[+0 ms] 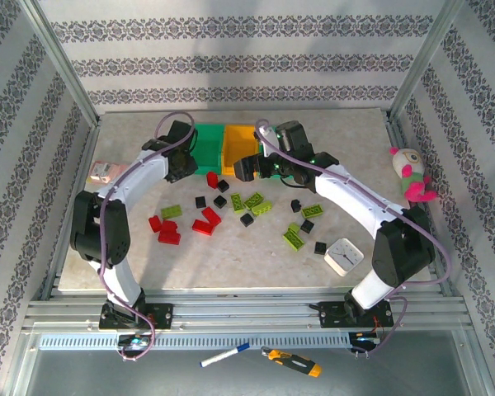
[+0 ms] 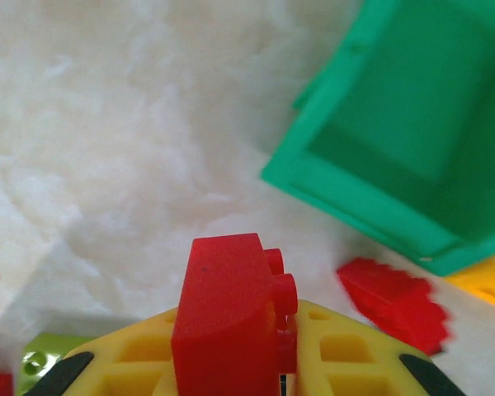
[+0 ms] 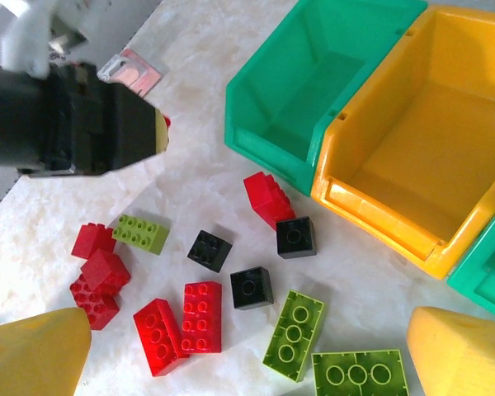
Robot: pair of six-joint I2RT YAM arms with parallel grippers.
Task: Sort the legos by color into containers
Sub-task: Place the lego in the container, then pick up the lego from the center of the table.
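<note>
Fingers (image 2: 338,351) of my left gripper (image 2: 239,334) are closed on one red lego (image 2: 231,305). It stands on its end between them, with the studs turned to the right. Behind it, on the pale table (image 2: 107,124), a second red lego (image 2: 396,301) lies near the front lip of a green container (image 2: 396,140). A corner of the yellow container (image 2: 491,285) shows beside that. One lime lego (image 2: 41,359) shows at the low left edge.

My right gripper (image 3: 252,322) is spread wide, with one yellow finger in each lower corner of its wrist view, and it holds nothing. Under it lie three lime legos (image 3: 294,334), two flat red legos (image 3: 202,316) and three black legos (image 3: 251,287). A small group of red legos (image 3: 99,272) lies further to the left. Another green container (image 3: 487,280) is joined to the other side of the yellow one.

From above, both grippers are just in front of the containers, the left one at the green and the right one at the yellow. A pink card (image 1: 101,171) lies at the left table edge, and its print is too small for me to read. A white timer (image 1: 344,256) lies near my right arm, and I cannot read its face. A plush toy (image 1: 410,175) sits at the right edge. A marker (image 1: 224,356) and an orange tool (image 1: 290,361) lie in front of the rail, and I cannot make out any lettering on them.
</note>
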